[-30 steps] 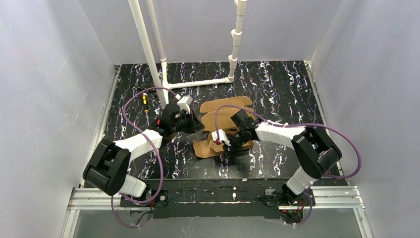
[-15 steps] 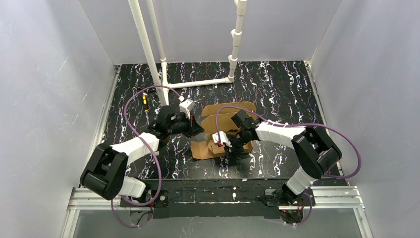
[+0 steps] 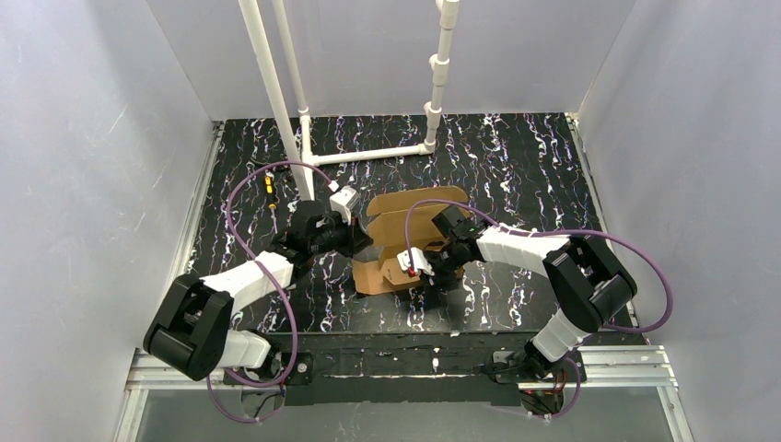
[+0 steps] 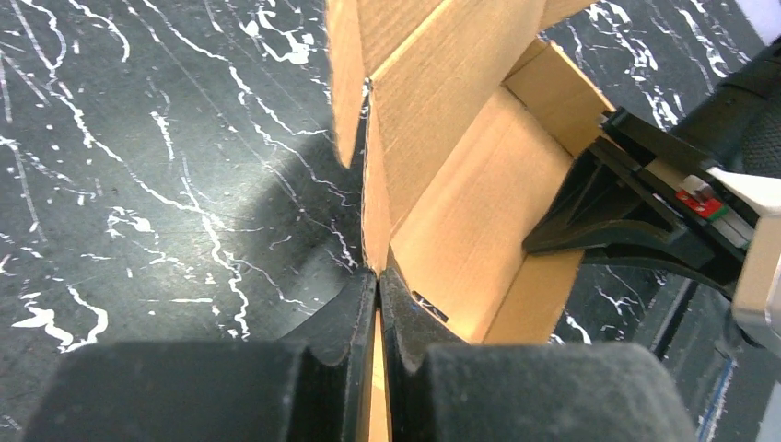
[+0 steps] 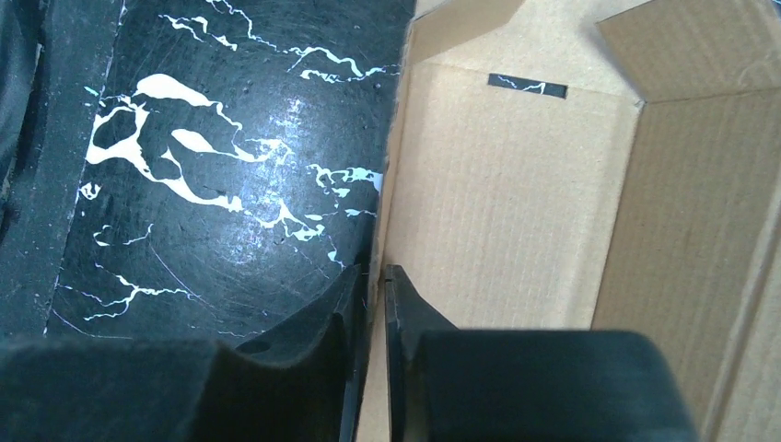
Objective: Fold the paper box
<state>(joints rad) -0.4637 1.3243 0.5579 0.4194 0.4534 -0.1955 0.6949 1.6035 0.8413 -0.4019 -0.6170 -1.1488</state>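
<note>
Two pinches | left gripper (image 4: 378,281) clamps one paper box (image 4: 460,175) wall | right gripper (image 5: 376,276) clamps another — likely holding sides upright for folding

Open tabletop (image 3: 534,175) right of the paper box (image 3: 389,221) (white pipes (image 3: 368,154) behind, far left)

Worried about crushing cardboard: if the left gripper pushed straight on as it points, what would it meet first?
The left gripper is clamped on the paper box wall; that cardboard lies straight ahead, probably.
</note>
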